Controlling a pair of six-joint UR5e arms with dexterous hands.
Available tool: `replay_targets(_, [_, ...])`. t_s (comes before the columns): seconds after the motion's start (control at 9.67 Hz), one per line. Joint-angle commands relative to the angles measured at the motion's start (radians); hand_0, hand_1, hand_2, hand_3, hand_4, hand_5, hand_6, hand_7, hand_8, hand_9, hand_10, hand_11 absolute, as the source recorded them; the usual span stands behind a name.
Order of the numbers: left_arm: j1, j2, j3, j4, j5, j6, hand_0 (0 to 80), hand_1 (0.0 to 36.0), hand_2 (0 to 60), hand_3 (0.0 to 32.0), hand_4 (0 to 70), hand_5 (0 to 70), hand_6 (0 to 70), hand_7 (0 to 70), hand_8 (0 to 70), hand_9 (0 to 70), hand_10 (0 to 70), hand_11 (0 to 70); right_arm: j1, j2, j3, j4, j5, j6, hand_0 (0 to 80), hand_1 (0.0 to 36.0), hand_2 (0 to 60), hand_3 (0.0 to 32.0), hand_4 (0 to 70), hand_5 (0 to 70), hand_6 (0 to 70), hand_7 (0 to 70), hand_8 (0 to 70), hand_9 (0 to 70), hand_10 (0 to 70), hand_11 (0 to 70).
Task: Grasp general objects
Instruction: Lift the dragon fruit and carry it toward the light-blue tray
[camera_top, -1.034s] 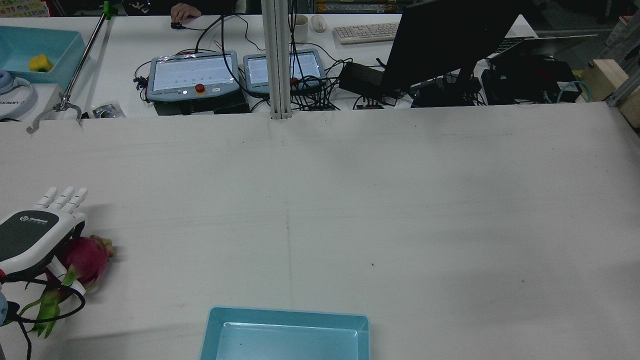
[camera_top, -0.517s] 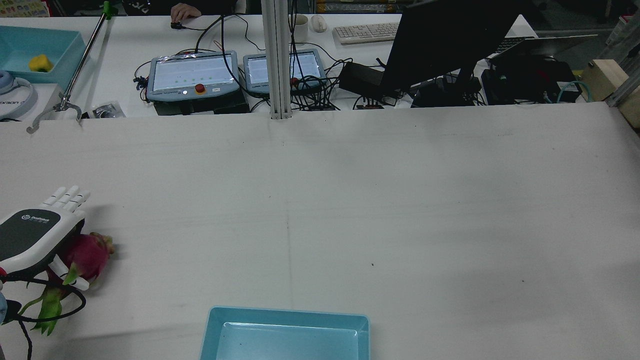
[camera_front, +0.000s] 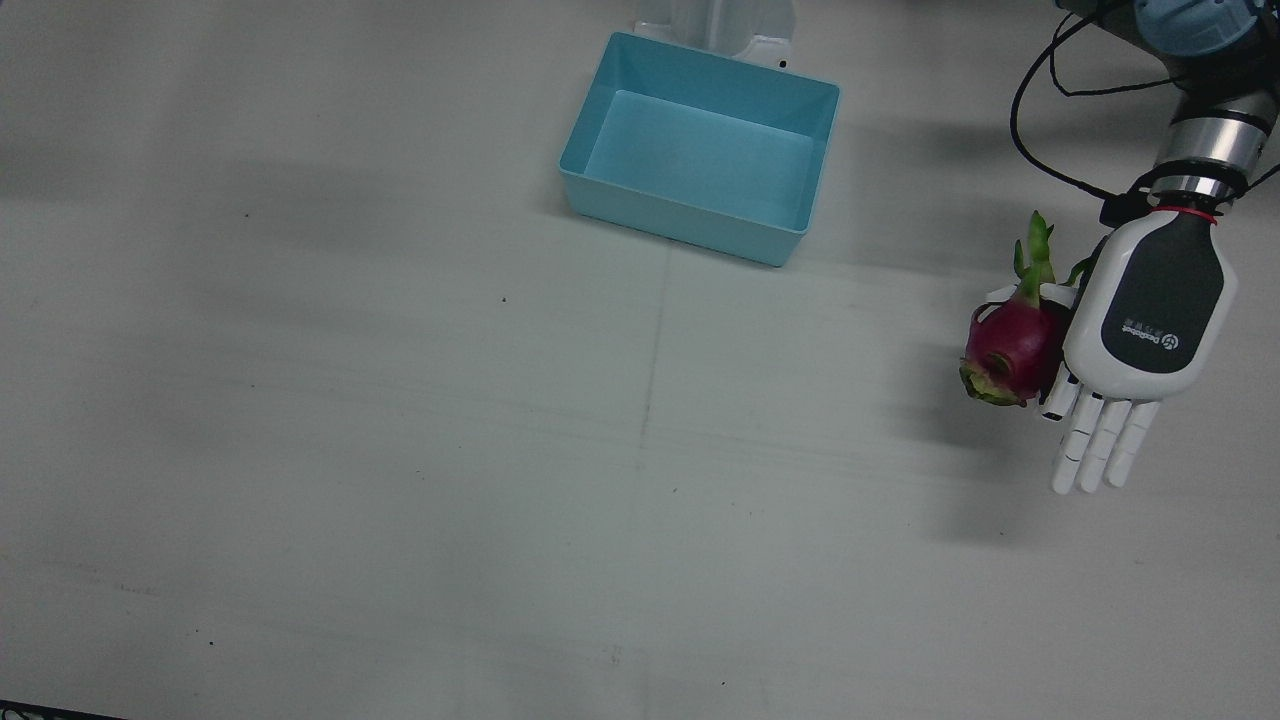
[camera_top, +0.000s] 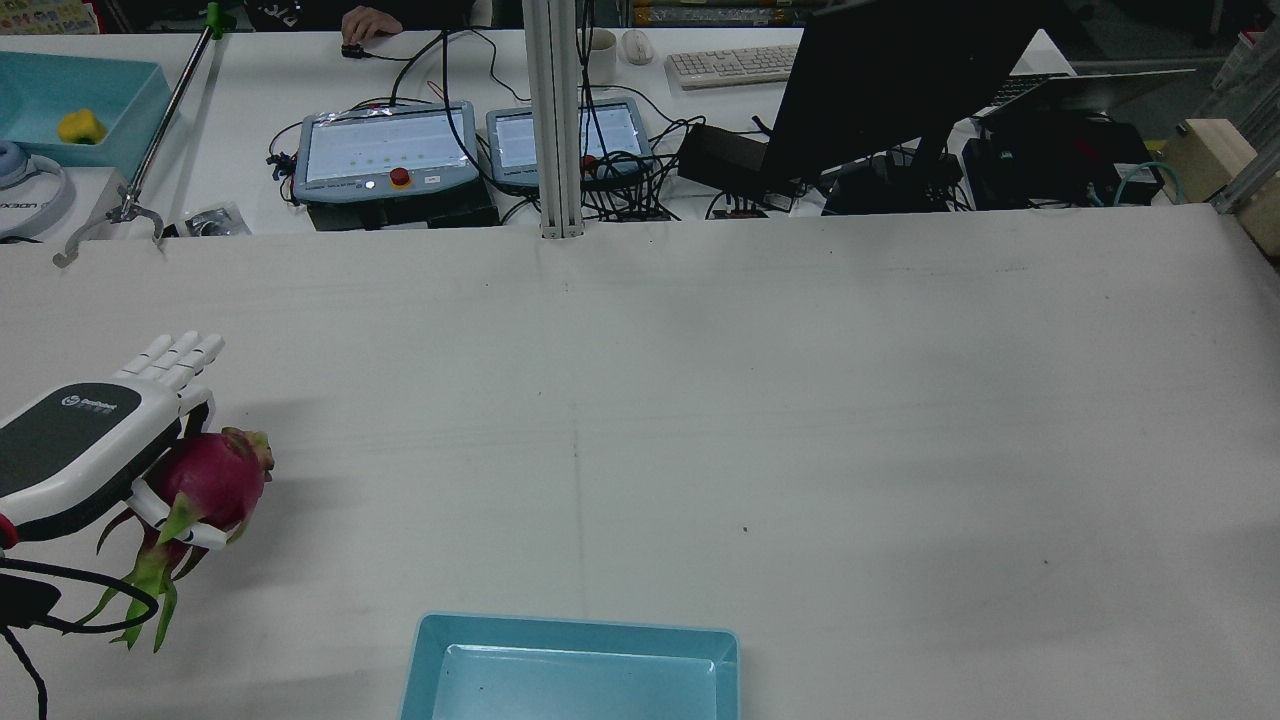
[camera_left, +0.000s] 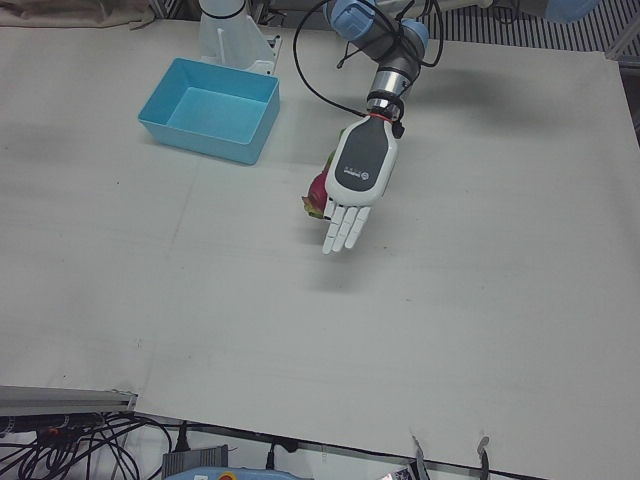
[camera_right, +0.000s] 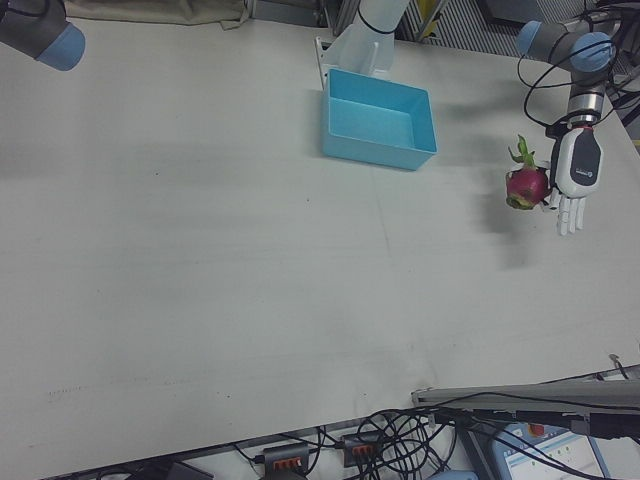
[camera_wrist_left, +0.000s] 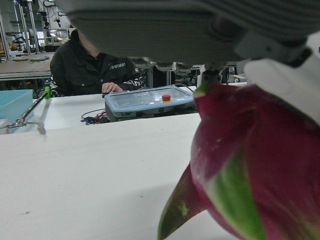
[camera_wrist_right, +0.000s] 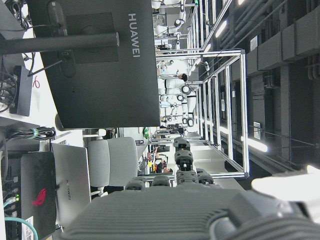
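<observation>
left robot hand (camera_top: 95, 450): thumb clasps dragon fruit (camera_top: 205, 487), index finger bent, other three straight | fruit above desk (camera_top: 700, 400), left edge | right robot hand: state unclear

Left hand (camera_left: 358, 170) partly hides dragon fruit (camera_left: 317, 190).

Magenta dragon fruit (camera_top: 212, 480) with green tips, white-and-grey hand (camera_top: 90, 440), light-blue bin (camera_front: 700, 150).

White left hand (camera_front: 1140, 340) with dark-grey logo-marked back, silver wrist, black cable.
</observation>
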Motion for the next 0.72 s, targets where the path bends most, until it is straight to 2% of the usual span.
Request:
replay_targets(0.0, [-0.1, -0.129, -0.045, -0.001, 0.257, -0.072, 40.9, 10.4, 15.0, 0.0, 6.2, 69.4, 0.0, 3.8, 0.0, 0.0, 0.0, 0.0, 0.0, 0.0, 0.0, 0.001, 0.0, 0.0, 0.0, 0.0, 0.0, 0.0, 0.0, 0.0, 0.0, 0.0, 0.0, 0.0, 0.0, 0.0])
replay_targets(0.1, [-0.123, -0.164, -0.049, 0.001, 0.357, -0.097, 42.3, 11.0, 15.7, 0.0, 8.3, 70.0, 0.0, 4.9, 0.0, 0.0, 0.0, 0.0, 0.0, 0.0, 0.0, 0.001, 0.0, 0.0, 0.0, 0.0, 0.0, 0.0, 0.0, 0.0, 0.0, 0.0, 0.0, 0.0, 0.0, 0.0])
replay_targets(0.31, [-0.128, -0.241, -0.051, 0.015, 0.499, -0.173, 43.3, 11.2, 17.0, 0.0, 13.5, 70.0, 0.0, 7.0, 0.0, 0.0, 0.0, 0.0, 0.0, 0.0, 0.0, 0.001, 0.0, 0.0, 0.0, 0.0, 0.0, 0.0, 0.0, 0.0, 0.0, 0.0, 0.0, 0.0, 0.0, 0.0])
replay_targets(0.62, [-0.125, -0.258, -0.138, 0.015, 0.659, -0.239, 44.7, 11.5, 18.2, 0.0, 19.0, 70.0, 0.0, 11.1, 0.0, 0.8, 0.0, 0.0, 0.0, 0.0, 0.0, -0.001, 0.0, 0.0, 0.0, 0.0, 0.0, 0.0, 0.0, 0.0, 0.0, 0.0, 0.0, 0.0, 0.0, 0.0])
